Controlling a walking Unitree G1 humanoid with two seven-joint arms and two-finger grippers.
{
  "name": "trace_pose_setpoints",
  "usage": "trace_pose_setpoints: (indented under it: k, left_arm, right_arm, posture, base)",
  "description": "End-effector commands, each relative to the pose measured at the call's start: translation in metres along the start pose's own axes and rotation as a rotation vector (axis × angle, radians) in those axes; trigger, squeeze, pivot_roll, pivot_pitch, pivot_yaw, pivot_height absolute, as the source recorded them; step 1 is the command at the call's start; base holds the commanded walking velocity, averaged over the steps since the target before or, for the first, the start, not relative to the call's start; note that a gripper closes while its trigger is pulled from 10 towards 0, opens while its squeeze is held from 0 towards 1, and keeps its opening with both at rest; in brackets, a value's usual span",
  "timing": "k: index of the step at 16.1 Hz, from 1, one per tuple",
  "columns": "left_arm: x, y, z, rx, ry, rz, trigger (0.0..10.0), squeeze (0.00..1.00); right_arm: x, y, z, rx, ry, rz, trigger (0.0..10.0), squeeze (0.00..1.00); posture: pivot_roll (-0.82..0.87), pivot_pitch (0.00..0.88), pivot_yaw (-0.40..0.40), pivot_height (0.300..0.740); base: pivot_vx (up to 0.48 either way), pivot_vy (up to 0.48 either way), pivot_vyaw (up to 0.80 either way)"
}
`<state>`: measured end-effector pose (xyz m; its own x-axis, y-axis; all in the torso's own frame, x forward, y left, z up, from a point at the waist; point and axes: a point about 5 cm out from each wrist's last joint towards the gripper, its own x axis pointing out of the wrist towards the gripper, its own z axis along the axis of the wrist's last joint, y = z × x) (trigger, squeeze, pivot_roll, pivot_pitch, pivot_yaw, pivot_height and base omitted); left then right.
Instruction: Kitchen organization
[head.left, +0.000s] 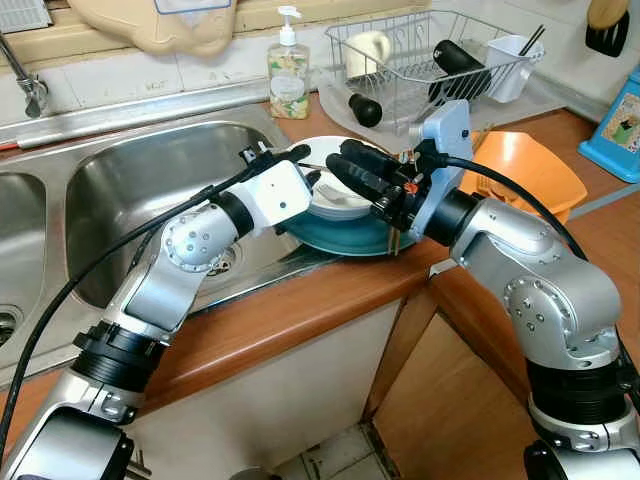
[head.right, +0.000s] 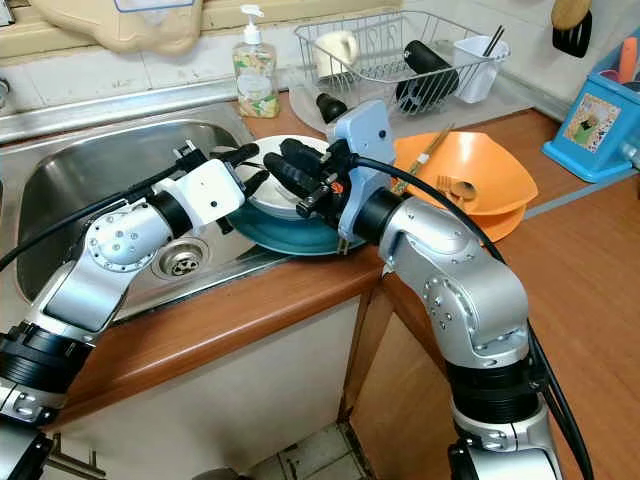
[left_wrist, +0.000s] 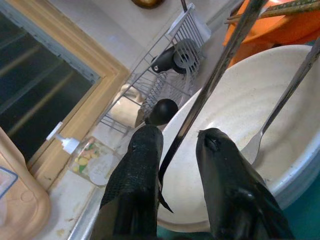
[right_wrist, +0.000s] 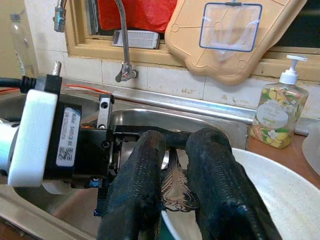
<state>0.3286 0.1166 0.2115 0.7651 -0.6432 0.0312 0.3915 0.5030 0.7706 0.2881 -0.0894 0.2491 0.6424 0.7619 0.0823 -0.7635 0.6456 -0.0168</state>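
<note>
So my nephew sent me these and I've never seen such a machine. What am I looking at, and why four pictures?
It is a humanoid robot at a kitchen counter. The two wide pictures come from the cameras in its head; the two close-ups come from a camera on each wrist, looking along that gripper's black fingers. Both grippers meet over a white bowl stacked on a teal plate beside the steel sink. The left gripper has a thin utensil handle between its fingers; the right gripper straddles an ornate utensil handle. A fork lies in the bowl. Nearby are orange bowls, a soap bottle and a dish rack.
</note>
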Motion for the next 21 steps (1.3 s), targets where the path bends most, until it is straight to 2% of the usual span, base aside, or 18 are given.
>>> trace_pose_setpoints:
  k: [1, 3, 7, 8, 9, 10, 11, 12, 13, 14, 16, 18, 19, 20, 21]
  left_arm:
    - [0.003, 0.004, 0.003, 0.034, -0.007, 0.002, 0.0, 0.0]
    - [0.004, 0.004, 0.002, 0.047, -0.007, 0.004, 0.0, 0.0]
    - [0.004, 0.003, 0.002, 0.062, -0.011, 0.002, 0.0, 0.0]
    - [0.004, 0.003, 0.003, 0.067, -0.015, -0.003, 0.0, 0.0]
    - [0.004, 0.003, 0.003, 0.075, -0.018, -0.006, 0.0, 0.0]
    - [0.005, 0.004, 0.004, 0.079, -0.022, -0.008, 0.0, 0.0]
    - [0.005, 0.004, 0.005, 0.084, -0.024, -0.008, 0.0, 0.0]
    - [0.005, 0.006, 0.005, 0.091, -0.023, -0.006, 0.0, 0.0]
    - [0.004, 0.008, 0.004, 0.097, -0.017, 0.001, 0.0, 0.0]
    - [0.002, 0.014, 0.002, 0.114, -0.001, 0.021, 0.0, 0.0]
    - [-0.003, 0.031, -0.003, 0.15, 0.039, 0.084, 0.0, 0.0]
    - [-0.007, 0.04, -0.012, 0.164, 0.086, 0.116, 0.0, 0.0]
    - [-0.013, 0.046, -0.024, 0.172, 0.157, 0.13, 0.0, 0.0]
    - [-0.021, 0.047, -0.041, 0.161, 0.267, 0.123, 0.0, 0.0]
    - [-0.025, 0.048, -0.05, 0.151, 0.322, 0.118, 0.0, 0.0]
  right_arm:
    - [0.002, 0.003, 0.009, -0.01, -0.025, 0.017, 1.3, 0.0]
    - [0.002, 0.004, 0.009, -0.008, -0.025, 0.018, 1.4, 0.0]
    - [0.003, 0.004, 0.01, -0.005, -0.027, 0.018, 2.9, 0.0]
    - [0.003, 0.004, 0.01, -0.005, -0.028, 0.017, 3.7, 0.0]
    - [0.003, 0.004, 0.01, -0.008, -0.027, 0.014, 4.7, 0.0]
    - [0.003, 0.003, 0.01, -0.013, -0.026, 0.004, 10.0, 0.0]
    - [0.004, 0.002, 0.011, 0.002, -0.03, -0.003, 10.0, 0.33]
    - [0.004, 0.002, 0.012, 0.022, -0.04, 0.004, 10.0, 1.0]
    - [0.004, 0.002, 0.014, 0.0, -0.053, -0.002, 10.0, 1.0]
    - [0.004, 0.001, 0.016, -0.017, -0.063, -0.019, 10.0, 0.0]
    - [0.002, 0.0, 0.017, 0.004, -0.067, -0.019, 10.0, 0.0]
    - [0.001, -0.002, 0.015, 0.003, -0.058, -0.032, 10.0, 0.0]
    - [0.0, -0.001, 0.013, 0.002, -0.048, -0.039, 10.0, 0.0]
    - [-0.001, -0.001, 0.009, 0.005, -0.027, -0.042, 10.0, 0.0]
    - [-0.002, 0.0, 0.007, 0.005, -0.016, -0.045, 10.0, 0.0]
  posture:
    - [-0.12, 0.0, 0.042, 0.74]
    - [-0.12, 0.0, 0.042, 0.74]
    - [-0.12, 0.0, 0.044, 0.74]
    - [-0.12, 0.0, 0.044, 0.74]
    - [-0.12, 0.0, 0.045, 0.74]
    - [-0.12, 0.0, 0.045, 0.74]
    - [-0.12, 0.0, 0.045, 0.74]
    - [-0.12, 0.0, 0.045, 0.74]
    - [-0.12, 0.0, 0.045, 0.74]
    - [-0.12, 0.0, 0.045, 0.74]
    - [-0.12, 0.0, 0.045, 0.74]
    - [-0.12, 0.0, 0.045, 0.74]
    - [-0.11, 0.0, 0.041, 0.74]
    - [-0.11, 0.0, 0.038, 0.74]
    - [-0.11, 0.0, 0.038, 0.74]
  base:
    - [0.0, 0.0, 0.0]
    - [0.0, 0.0, 0.0]
    - [0.0, 0.0, 0.0]
    - [0.0, 0.0, 0.0]
    - [0.0, 0.0, 0.0]
    - [0.0, 0.0, 0.0]
    - [0.0, 0.0, 0.0]
    - [0.0, 0.0, 0.0]
    - [0.0, 0.0, 0.0]
    - [0.0, 0.0, 0.0]
    - [0.0, 0.0, 0.0]
    - [0.0, 0.0, 0.0]
    - [0.0, 0.0, 0.0]
    - [0.0, 0.0, 0.0]
    - [0.0, 0.0, 0.0]
